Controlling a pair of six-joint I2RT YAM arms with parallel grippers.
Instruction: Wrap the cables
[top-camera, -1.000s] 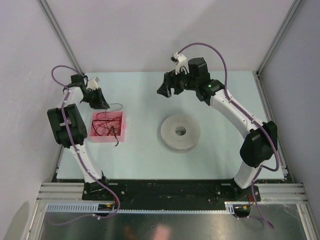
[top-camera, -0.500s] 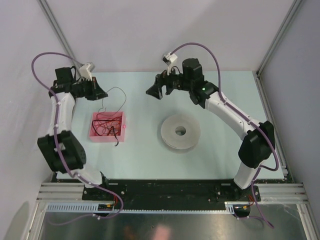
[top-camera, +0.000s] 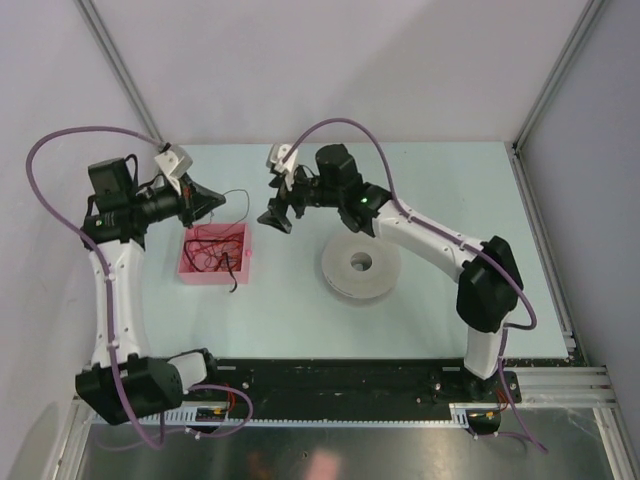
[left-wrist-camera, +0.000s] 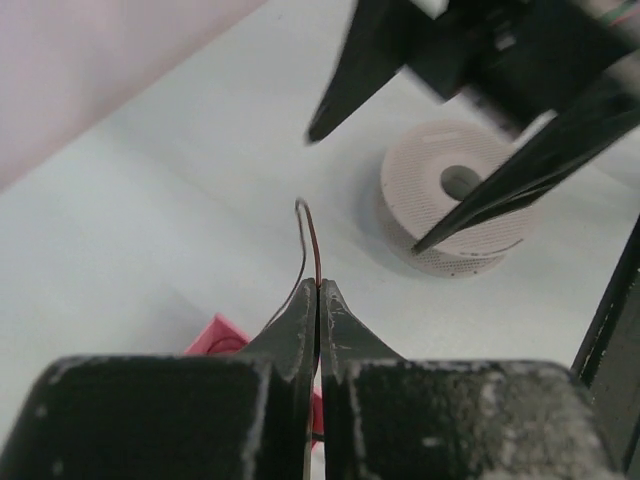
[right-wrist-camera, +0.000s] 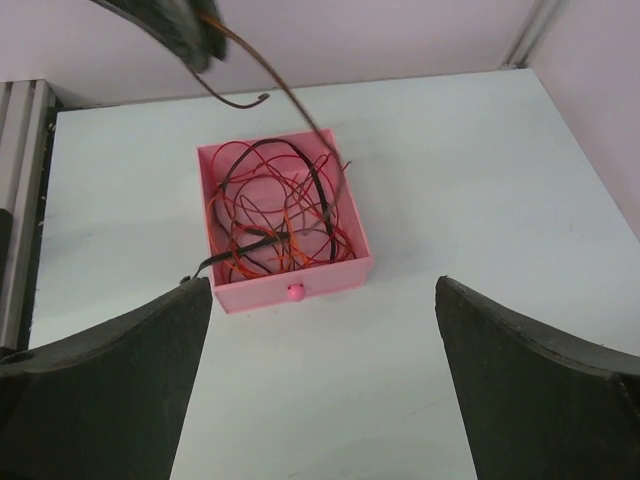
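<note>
Pink tray smooth plastic; spool matt (rough-grained); left fingers scuffed black.

Soft, even light fills every view. The pale grey round spool throws only a faint shadow just beside it, and the bare metal sheet nearer than the spool shows a dull pinkish reflection. In the left wrist view, the black left gripper is blurred by closeness, the thin dark cable is sharp, and the right gripper above the spool is smeared.
</note>
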